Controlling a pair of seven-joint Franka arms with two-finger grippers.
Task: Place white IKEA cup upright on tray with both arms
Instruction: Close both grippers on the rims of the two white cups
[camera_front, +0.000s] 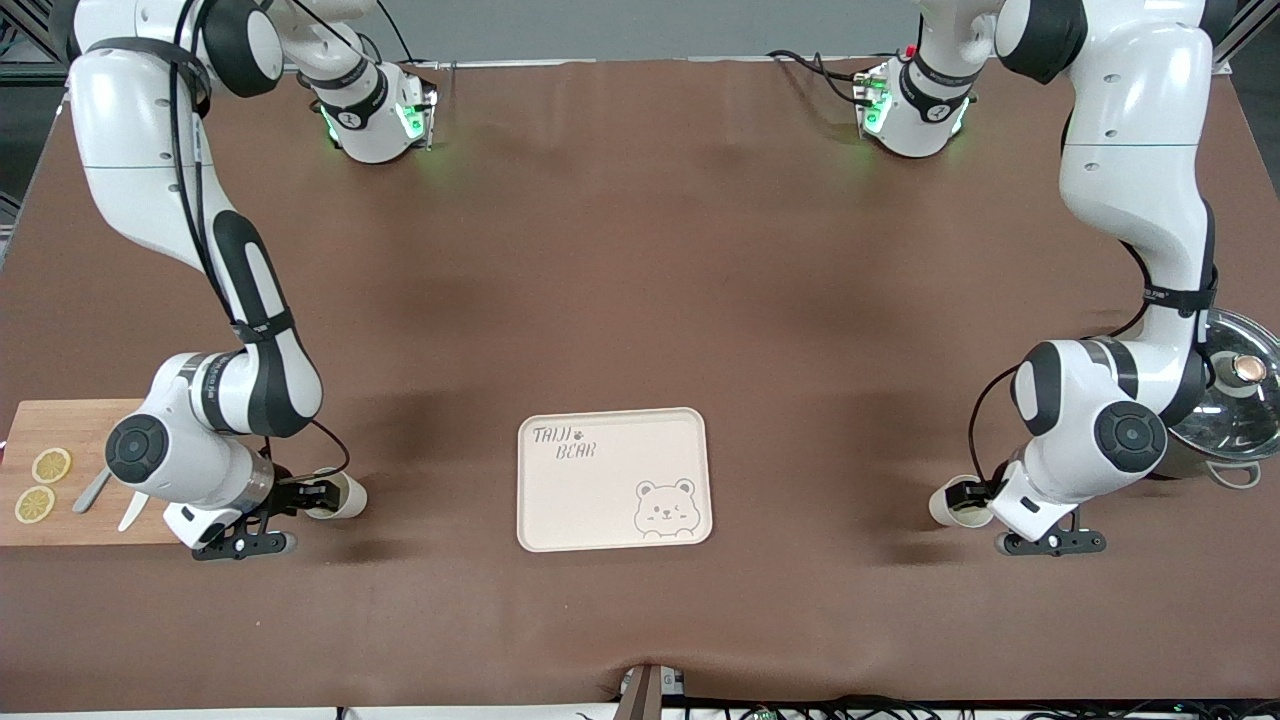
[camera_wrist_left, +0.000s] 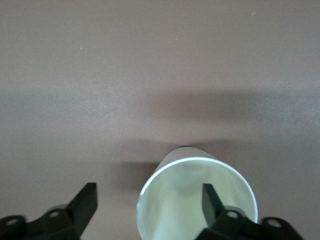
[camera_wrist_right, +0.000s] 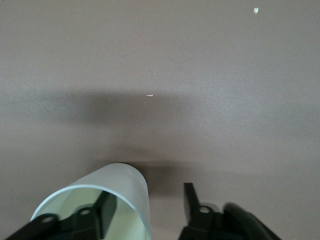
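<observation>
Two white cups stand upright on the brown table. One cup (camera_front: 347, 497) is at the right arm's end and the other cup (camera_front: 948, 506) at the left arm's end. The cream tray (camera_front: 600, 500) with bear lettering sits between them. My right gripper (camera_front: 318, 492) is open at its cup's mouth. In the right wrist view, one finger (camera_wrist_right: 105, 210) is inside the cup (camera_wrist_right: 120, 185) and the other outside, astride the wall. My left gripper (camera_front: 970, 492) is open in the same way, with one finger (camera_wrist_left: 212, 200) inside its cup (camera_wrist_left: 190, 195).
A wooden cutting board (camera_front: 90, 420) with two lemon slices (camera_front: 50, 465) and cutlery lies at the right arm's end. A steel pot with a glass lid (camera_front: 1235, 395) stands at the left arm's end, close to that arm's wrist.
</observation>
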